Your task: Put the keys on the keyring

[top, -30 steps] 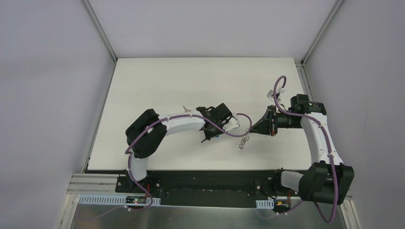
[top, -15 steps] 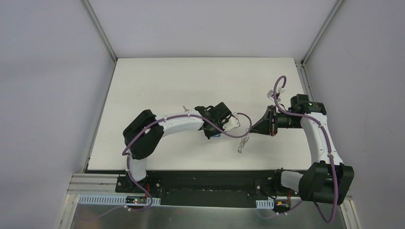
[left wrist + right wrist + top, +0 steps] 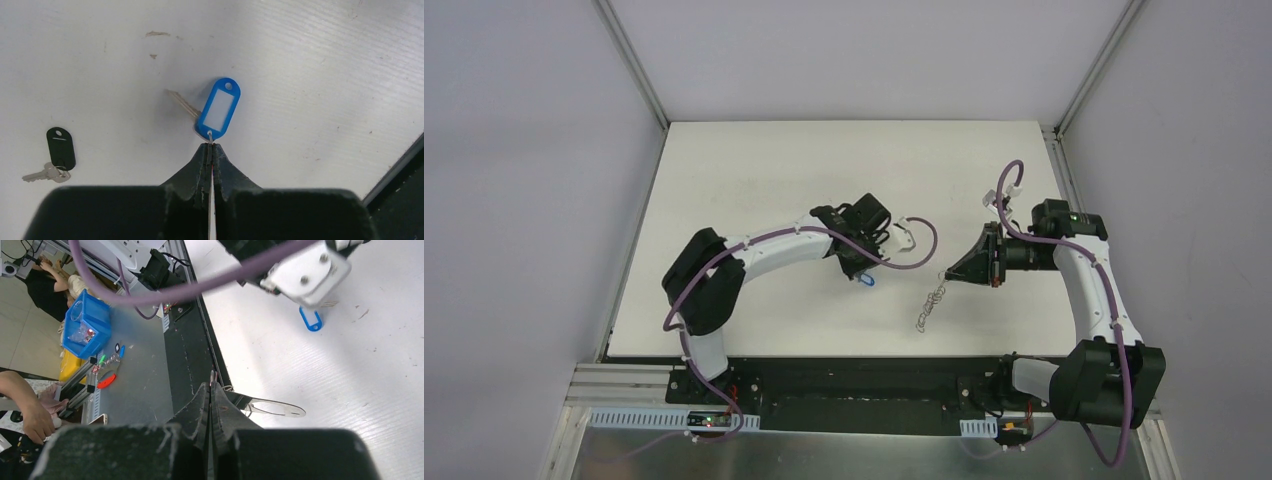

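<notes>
Now the left gripper (image 3: 210,146), jaws pinching the blue-tagged key (image 3: 218,107), backs off toward ten o'clock from the keyring (image 3: 931,305), which is clamped in the right gripper (image 3: 948,275); threading looks not yet done.

Far half of white table (image 3: 824,160) bare: wide room for passage. Narrow gap between left tool (image 3: 210,149) and right tool (image 3: 949,275); purple cable loop (image 3: 935,240) arches into it. Pale silvery keyring with dangling metal clips (image 3: 930,304) trails from clamped right tool, barring gap's near side. Blue oval-tagged metal key (image 3: 218,107), pinched in left tool, juts ahead of tips. Black-headed metal key (image 3: 60,147) lies well apart, bare table around it.
</notes>
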Robot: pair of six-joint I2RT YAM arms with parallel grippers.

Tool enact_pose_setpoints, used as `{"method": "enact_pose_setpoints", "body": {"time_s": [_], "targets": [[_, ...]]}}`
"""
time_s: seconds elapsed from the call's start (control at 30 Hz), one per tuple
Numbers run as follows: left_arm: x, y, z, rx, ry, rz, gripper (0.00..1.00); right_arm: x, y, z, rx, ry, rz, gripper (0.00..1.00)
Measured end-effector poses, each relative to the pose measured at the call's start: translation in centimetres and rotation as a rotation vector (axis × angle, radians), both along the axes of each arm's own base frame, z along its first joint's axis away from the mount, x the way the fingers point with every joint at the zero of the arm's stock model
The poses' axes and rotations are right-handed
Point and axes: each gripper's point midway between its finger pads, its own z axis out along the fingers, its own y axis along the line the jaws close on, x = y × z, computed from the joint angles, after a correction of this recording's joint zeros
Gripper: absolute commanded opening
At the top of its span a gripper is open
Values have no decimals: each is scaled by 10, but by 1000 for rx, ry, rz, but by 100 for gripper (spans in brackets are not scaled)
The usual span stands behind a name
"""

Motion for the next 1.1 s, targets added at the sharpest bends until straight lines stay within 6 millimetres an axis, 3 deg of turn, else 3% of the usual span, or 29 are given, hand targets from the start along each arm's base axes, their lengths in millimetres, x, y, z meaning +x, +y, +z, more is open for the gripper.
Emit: {"method": "enact_pose_setpoints", "body": {"time_s": [0.2, 0.47, 0.6, 0.83, 0.97, 1.1], "targets": [[6, 9, 28, -120, 78, 22, 0, 1, 0, 8, 5, -29, 12, 0], [-10, 2, 101, -307, 103, -61, 0, 19, 6, 34, 30, -98, 44, 0], [-24, -1, 143, -388, 98, -119, 0, 22, 24, 41, 55, -94, 126, 0], [-43, -5, 217, -523, 61, -214, 0, 24, 67, 36, 57, -81, 267, 0], [-52, -7, 231, -562, 77, -248, 0, 23, 86, 25, 50, -69, 248, 0], [-58, -7, 229, -564, 104, -258, 0, 28, 99, 37, 68, -73, 251, 0]]}}
